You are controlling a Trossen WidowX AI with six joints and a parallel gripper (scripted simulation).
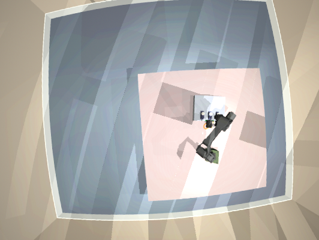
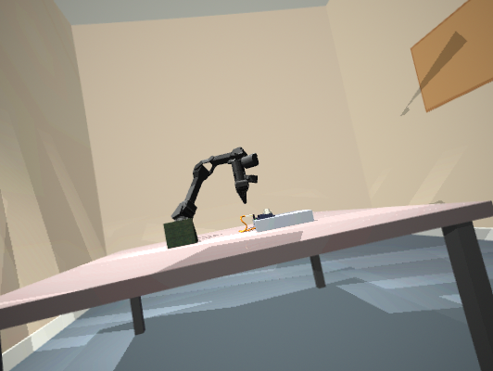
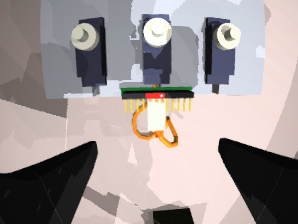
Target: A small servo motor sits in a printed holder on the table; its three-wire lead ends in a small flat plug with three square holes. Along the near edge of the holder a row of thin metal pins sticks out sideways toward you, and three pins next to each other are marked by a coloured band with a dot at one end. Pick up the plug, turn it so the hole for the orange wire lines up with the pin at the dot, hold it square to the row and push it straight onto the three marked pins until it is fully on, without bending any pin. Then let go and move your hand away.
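Note:
The pale plug (image 3: pixel 156 116) sits at the coloured band (image 3: pixel 155 95), square to the pin row (image 3: pixel 179 105). Its front end is close against the black strip; whether it is fully on is too small to tell. Pins showing on both sides look straight. The orange lead (image 3: pixel 134 122) (image 2: pixel 243 224) (image 1: pixel 205 126) loops around the plug; which hole has the orange wire cannot be told. The servo (image 3: pixel 156 60) sits in the grey holder (image 3: pixel 55 60) (image 1: pixel 207 103) (image 2: pixel 287 221). My gripper (image 3: pixel 159 146) (image 2: pixel 245 202) is wide open and empty, above the table, its fingertips clear of the plug on either side.
Two more servos (image 3: pixel 91 62) (image 3: pixel 217 62) stand in the holder, left and right of the middle one. The arm's dark green base block (image 2: pixel 181 234) (image 1: pixel 216 156) stands on the pink table (image 1: pixel 168 180) (image 2: pixel 83 269), on the near side of the holder.

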